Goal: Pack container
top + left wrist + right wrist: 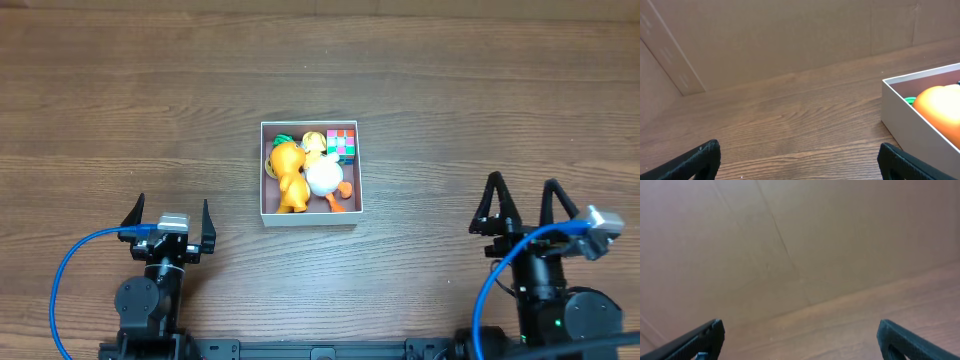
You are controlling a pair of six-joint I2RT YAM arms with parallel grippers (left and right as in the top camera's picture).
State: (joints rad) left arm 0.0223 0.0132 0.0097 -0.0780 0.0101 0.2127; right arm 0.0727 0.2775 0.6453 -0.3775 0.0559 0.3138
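Left claw spread wide, empty, right claw likewise, container well apart.

arms: black, round joints | fingers: black, tapered | cables: blue, looped | wrist cameras: silver-grey | small light: green

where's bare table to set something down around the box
Bare wood lies between the container and the left end effector, between it and the right end effector, and all along the far side. Only the container's inside is crowded, packed with toys.
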